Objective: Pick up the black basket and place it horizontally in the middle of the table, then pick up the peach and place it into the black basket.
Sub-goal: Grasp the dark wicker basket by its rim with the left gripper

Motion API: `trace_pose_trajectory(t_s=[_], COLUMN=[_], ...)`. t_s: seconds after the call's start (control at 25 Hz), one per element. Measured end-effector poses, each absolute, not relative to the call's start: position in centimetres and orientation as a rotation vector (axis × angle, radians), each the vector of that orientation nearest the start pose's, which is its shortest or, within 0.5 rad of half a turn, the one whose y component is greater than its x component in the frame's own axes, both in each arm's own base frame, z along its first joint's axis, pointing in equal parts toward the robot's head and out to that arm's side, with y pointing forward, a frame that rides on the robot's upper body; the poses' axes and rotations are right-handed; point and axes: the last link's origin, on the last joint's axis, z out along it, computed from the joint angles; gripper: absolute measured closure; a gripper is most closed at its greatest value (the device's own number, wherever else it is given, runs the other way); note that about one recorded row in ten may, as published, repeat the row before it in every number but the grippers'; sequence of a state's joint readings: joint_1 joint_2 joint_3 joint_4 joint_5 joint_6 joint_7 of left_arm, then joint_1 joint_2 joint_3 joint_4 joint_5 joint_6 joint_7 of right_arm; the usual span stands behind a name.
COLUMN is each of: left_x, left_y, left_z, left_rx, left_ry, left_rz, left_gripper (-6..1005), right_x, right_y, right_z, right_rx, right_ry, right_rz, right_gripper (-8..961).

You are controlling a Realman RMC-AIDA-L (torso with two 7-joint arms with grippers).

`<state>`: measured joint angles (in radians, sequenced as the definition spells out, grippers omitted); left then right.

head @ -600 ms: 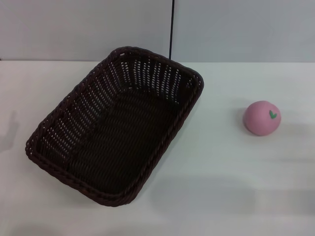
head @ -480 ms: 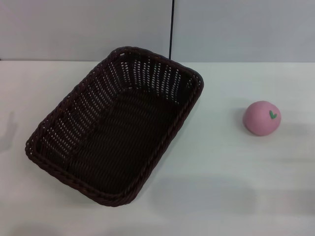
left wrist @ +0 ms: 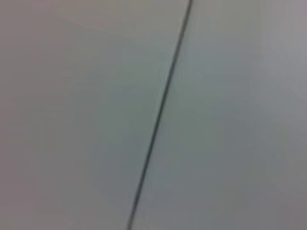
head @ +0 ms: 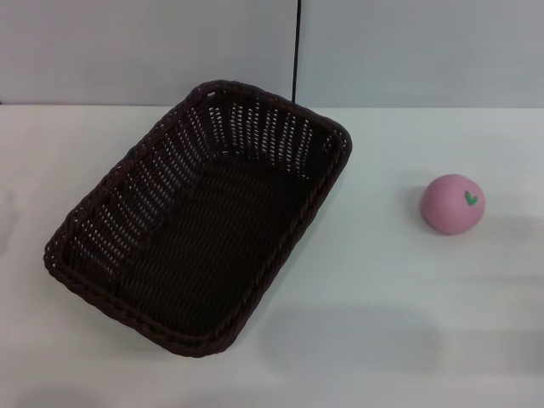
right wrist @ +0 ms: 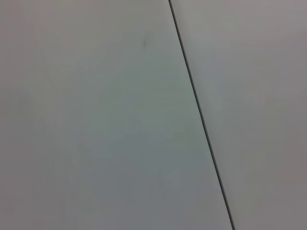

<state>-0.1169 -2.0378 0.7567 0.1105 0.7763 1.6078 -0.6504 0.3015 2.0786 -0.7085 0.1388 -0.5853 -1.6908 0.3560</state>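
The black basket (head: 200,221) lies empty on the white table (head: 374,289), left of centre, turned diagonally with one short end toward the back right. The pink peach (head: 452,204) with its green leaf mark sits on the table to the right of the basket, apart from it. Neither gripper shows in the head view. Both wrist views show only a plain grey wall with a thin dark seam (left wrist: 158,115), (right wrist: 201,115).
A grey wall with a dark vertical seam (head: 297,51) stands behind the table's far edge. Soft shadows lie on the table at the left edge and along the front.
The faint shadow at the table's left edge has slid further left and faded. The basket and the peach have not moved.
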Motion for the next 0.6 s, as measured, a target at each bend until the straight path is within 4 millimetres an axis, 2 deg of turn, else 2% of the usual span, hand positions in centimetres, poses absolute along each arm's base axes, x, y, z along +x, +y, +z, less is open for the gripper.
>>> trace_pose_trajectory(t_s=[0.08,0.12,0.28,0.32,0.36,0.44,0.52,0.56,0.6], left_x=[-38.8,-38.8,-38.6,-37.8,-37.8,-36.9,-36.9,-34.7,-34.2], left_y=[20.8,21.7,22.7,24.2,24.2,25.1,25.1,26.9,27.2], left_z=[6.1,7.3,8.8,10.7,10.7,12.0,12.0,13.9,14.1], left_rx=[-1.472,-1.596,-1.716,-1.874,-1.874,-1.986,-1.986,-2.145,-2.178], left_ry=[-0.636,-0.656,-0.718,-0.770,-0.770,-0.805,-0.805,-0.833,-0.832], left_rz=[-0.998,-1.013,-1.027,-1.004,-1.004,-0.954,-0.954,-0.835,-0.804], left_gripper=[313,314,320,321,322,325,328,329,331], right_x=[36.1,36.2,36.2,36.1,36.1,36.1,36.0,36.0,36.0], right_y=[23.7,23.7,23.8,23.9,23.9,24.1,24.3,24.4,24.5], right_z=[3.0,3.0,3.2,3.3,3.3,3.3,3.4,3.4,3.5], right_rx=[-1.277,-1.277,-1.275,-1.274,-1.274,-1.275,-1.276,-1.278,-1.278], right_ry=[0.543,0.546,0.542,0.536,0.536,0.532,0.529,0.526,0.524], right_rz=[0.939,0.936,0.935,0.936,0.936,0.937,0.937,0.937,0.937], right_gripper=[224,224,224,224,224,224,224,224,224])
